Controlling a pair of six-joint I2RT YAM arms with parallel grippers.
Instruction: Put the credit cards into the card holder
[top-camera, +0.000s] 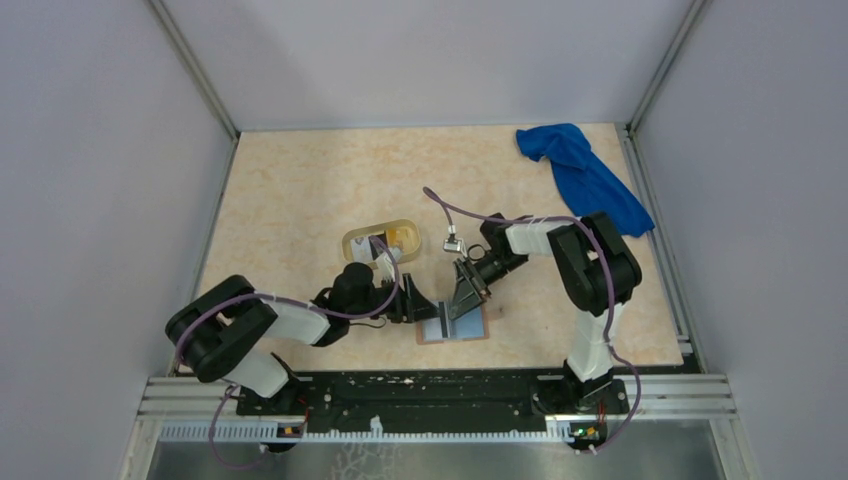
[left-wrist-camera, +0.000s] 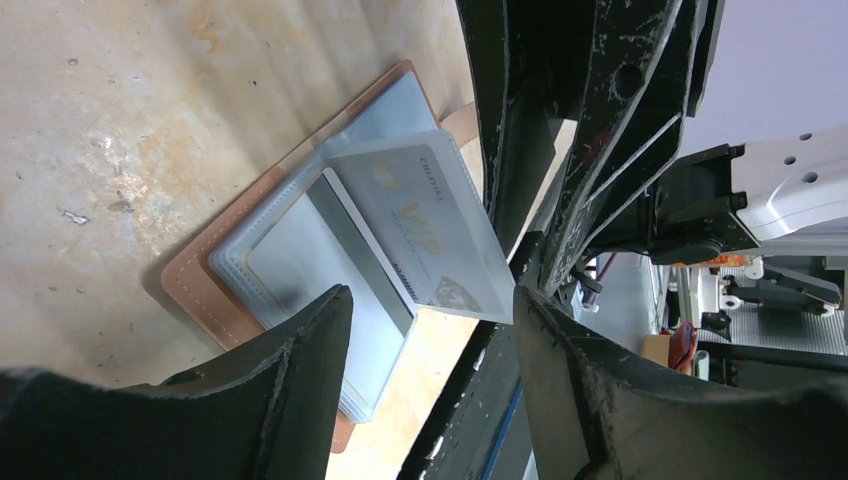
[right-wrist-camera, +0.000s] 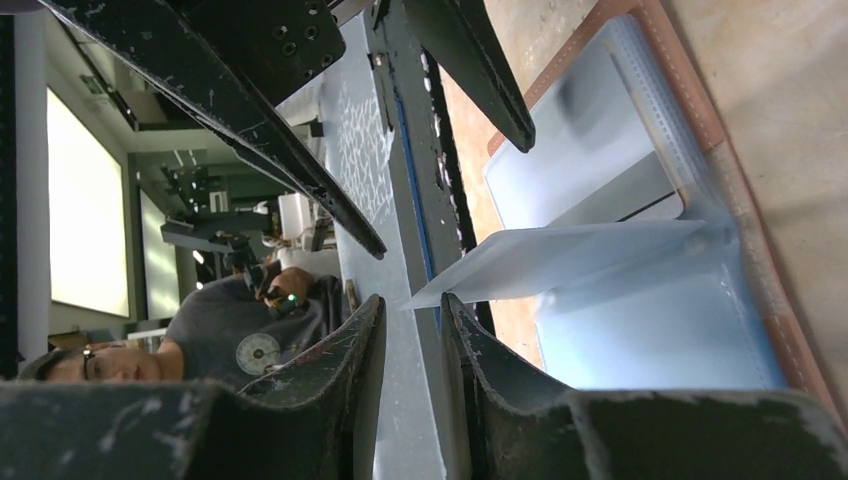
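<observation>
The step in hand seems to be turning the holder's clear leaf. The card holder (top-camera: 452, 326) lies open on the surface (top-camera: 300, 190) between the two arms. A pale card (left-wrist-camera: 420, 225) seems to sit in the clear sleeve leaf (right-wrist-camera: 560, 262) that stands up from it. The left gripper (left-wrist-camera: 430, 335) has its fingers spread and holds nothing. The right gripper (right-wrist-camera: 408, 335) has its fingers nearly together at the leaf's corner; whether they pinch it, I cannot tell. More credit cards (top-camera: 388, 241) wait in the yellow tray (top-camera: 347, 243). Next, I think, a free slot must be held open and another card fetched.
</observation>
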